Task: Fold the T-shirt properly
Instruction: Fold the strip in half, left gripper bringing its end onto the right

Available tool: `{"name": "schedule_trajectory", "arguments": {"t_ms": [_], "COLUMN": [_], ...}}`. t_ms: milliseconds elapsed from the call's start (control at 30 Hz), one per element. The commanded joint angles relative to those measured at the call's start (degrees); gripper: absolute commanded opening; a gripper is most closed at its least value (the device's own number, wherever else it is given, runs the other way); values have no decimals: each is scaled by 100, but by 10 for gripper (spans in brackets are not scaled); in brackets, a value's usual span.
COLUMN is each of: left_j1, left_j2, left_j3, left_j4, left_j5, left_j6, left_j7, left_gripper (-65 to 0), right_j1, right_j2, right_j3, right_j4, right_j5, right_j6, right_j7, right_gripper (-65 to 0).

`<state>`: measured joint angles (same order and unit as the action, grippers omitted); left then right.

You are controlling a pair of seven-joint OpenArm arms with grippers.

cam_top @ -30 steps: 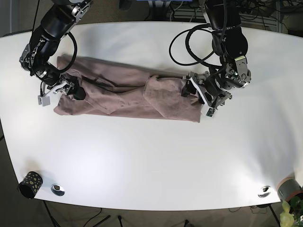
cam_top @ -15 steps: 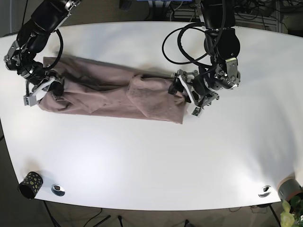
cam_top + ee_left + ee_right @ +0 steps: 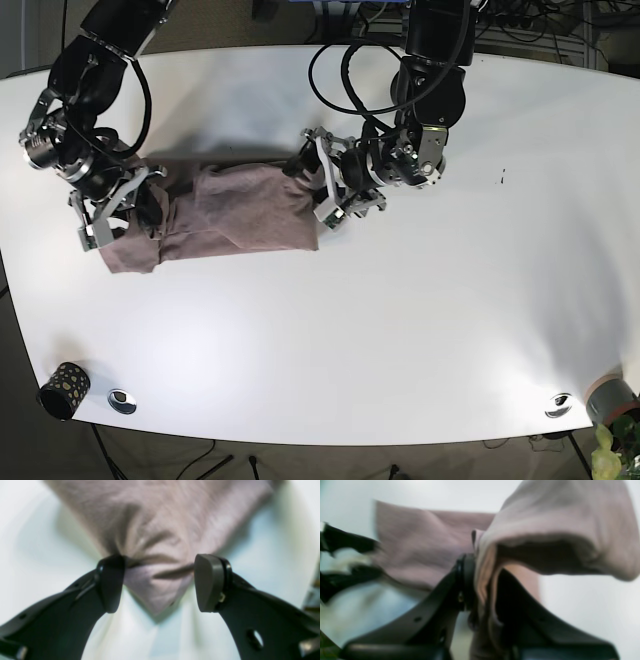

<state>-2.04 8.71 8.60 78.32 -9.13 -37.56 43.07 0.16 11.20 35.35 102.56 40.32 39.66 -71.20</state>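
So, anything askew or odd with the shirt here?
Yes: the shirt lies bunched and creased, its left end held higher than the rest, not a flat fold. The left gripper stands open around one corner.

White desk [image 3: 420, 330], oval edge. Near its front left corner: black speckled cup [image 3: 61, 389], small silver disc [image 3: 122, 401] just beside it. Front right: another silver disc [image 3: 559, 404], grey pot [image 3: 610, 397] with green plant [image 3: 612, 452]. Cables [image 3: 540, 25] behind desk.

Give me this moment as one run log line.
T-shirt bunched on table | left gripper open around corner | right gripper shut on T-shirt
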Motion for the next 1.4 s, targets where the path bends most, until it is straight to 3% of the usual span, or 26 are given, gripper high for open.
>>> {"name": "schedule_trajectory", "arguments": {"t_ms": [0, 200, 400, 600, 633, 733, 900, 1000, 1100, 1200, 1367], "left_j1": [-46, -46, -46, -81, -81, -81, -73, -73, -64, -46, 77], "left_j2": [29, 29, 29, 29, 29, 29, 29, 29, 29, 29, 29], "left_j3": [226, 401, 393, 384, 384, 384, 384, 384, 384, 358, -64], "left_j4": [-30, -39, -21, -4, -4, -4, -4, -4, 146, 409, 972], "left_j5": [47, 47, 47, 38, 38, 38, 38, 29, -41, -402, -929], "left_j6": [-20, -20, -20, -20, -20, -20, -20, -20, -20, -20, -20], "left_j7": [119, 111, 111, 111, 102, -56, -390, -514, -681, -812, -804], "left_gripper": [-242, -242, -242, -242, -243, -243, -243, -243, -243, -243, -243], "right_j1": [164, 410, 410, 542, 559, 559, 586, 498, 454, 375, 252], "right_j2": [-78, -527, -641, -544, -527, -509, -342, -228, -219, -228, -228], "right_j3": [-182, -709, -1254, -1641, -1658, -1667, -1755, -2010, -2054, -2001, -1491], "right_j4": [139, 113, -168, -599, -634, -626, -353, -125, 78, 183, 183], "right_j5": [131, 87, 87, 87, 78, 78, 87, 87, 105, 122, 131], "right_j6": [34, 34, 34, 34, 34, 34, 34, 34, 34, 34, 34], "right_j7": [118, 118, 135, 153, 153, 153, 153, 153, 153, 153, 135], "right_gripper": [-644, -644, -642, -636, -615, -465, -143, -57, -73, -98, -138]}}
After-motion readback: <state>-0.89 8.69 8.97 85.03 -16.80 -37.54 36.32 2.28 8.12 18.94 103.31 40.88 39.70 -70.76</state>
